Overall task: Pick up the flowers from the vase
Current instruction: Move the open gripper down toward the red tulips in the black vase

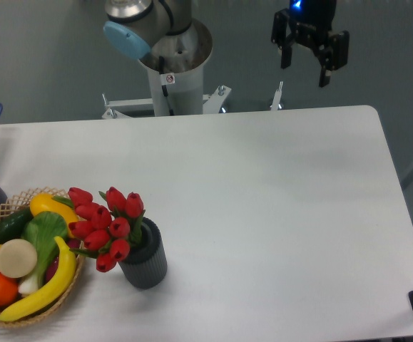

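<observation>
End effector (307, 73) high, fingers apart

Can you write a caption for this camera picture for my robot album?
Red flowers lean from a grey vase beside a fruit basket, the open gripper high above.

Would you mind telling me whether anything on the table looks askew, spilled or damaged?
Only the flowers stand out: they lean hard left out of the vase, with the blooms hanging over the basket edge. The vase itself stands upright, and nothing looks spilled or broken.
</observation>
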Action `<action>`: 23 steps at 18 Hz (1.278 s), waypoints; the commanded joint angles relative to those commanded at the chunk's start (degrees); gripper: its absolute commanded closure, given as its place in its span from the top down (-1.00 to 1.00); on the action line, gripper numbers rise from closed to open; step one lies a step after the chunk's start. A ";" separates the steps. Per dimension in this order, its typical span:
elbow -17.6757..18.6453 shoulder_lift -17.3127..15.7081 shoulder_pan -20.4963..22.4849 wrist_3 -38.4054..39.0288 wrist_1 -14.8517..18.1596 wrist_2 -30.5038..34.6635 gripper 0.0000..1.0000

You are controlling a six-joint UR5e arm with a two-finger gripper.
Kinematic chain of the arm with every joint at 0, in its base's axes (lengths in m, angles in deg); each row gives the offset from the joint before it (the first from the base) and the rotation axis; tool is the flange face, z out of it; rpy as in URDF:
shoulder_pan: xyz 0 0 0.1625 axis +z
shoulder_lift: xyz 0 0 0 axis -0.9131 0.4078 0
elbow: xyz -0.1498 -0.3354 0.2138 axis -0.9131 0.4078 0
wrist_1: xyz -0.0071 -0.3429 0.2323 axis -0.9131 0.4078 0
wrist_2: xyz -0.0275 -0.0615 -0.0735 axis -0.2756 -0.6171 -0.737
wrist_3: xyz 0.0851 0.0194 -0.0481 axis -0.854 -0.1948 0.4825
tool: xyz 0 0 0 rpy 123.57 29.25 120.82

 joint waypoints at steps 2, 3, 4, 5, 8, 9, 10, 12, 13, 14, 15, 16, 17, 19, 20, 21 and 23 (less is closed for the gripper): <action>0.53 0.00 -0.26 0.00 -0.26 0.09 1.00; 0.62 0.00 -0.35 0.00 -0.18 0.09 1.00; 0.62 0.00 -0.53 0.17 -0.09 0.00 1.00; 0.70 0.00 -0.62 0.35 -0.09 0.00 1.00; 1.14 0.00 -0.97 0.61 -0.09 -0.61 1.00; 1.67 0.00 -0.97 1.14 -0.17 -1.92 1.00; 2.28 0.00 -0.97 2.53 -0.18 -3.59 1.00; 2.46 0.00 -1.06 5.87 -0.87 -4.22 1.00; 2.55 0.09 -1.23 7.19 -1.31 -4.31 1.00; 2.81 0.09 -1.23 8.43 -1.41 -4.39 1.00; 2.99 0.00 -1.32 9.83 -1.41 -4.57 1.00; 3.25 0.09 -1.41 11.15 -1.41 -5.53 1.00; 3.43 0.17 -1.67 12.55 -1.41 -6.67 1.00; 4.04 0.26 -1.76 14.93 -1.49 -8.60 1.00; 4.39 0.44 -1.76 15.46 -1.76 -9.66 1.00; 4.92 0.44 -1.85 15.82 -2.45 -10.89 1.00; 6.15 0.70 -1.85 17.74 -6.65 -13.87 1.00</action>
